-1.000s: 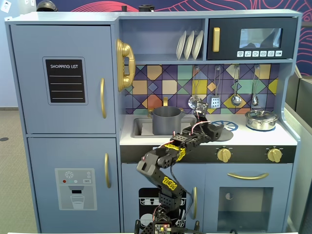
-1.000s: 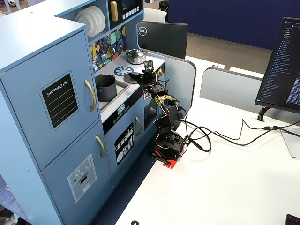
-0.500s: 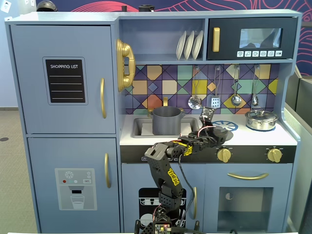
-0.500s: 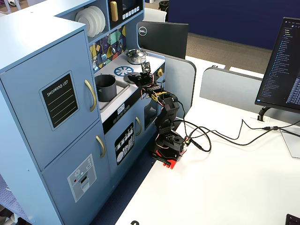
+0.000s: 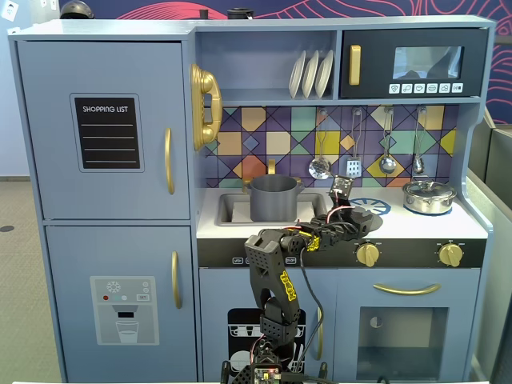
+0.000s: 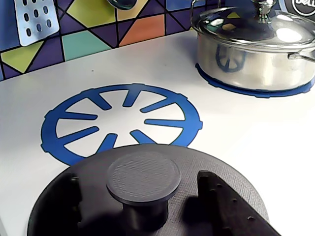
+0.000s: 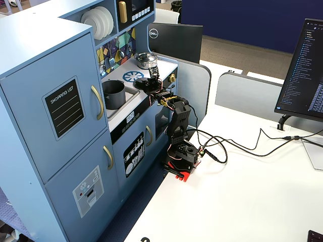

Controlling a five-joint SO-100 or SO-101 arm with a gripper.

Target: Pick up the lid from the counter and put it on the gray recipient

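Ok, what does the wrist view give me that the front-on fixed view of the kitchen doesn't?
Only the wrist view shows the lid close up: its knob and a claw finger resting on the disc. Only the fixed view shows the gray recipient in the sink, left of the claw, plus the arm. Both share the silver pot and the blue burner ring.
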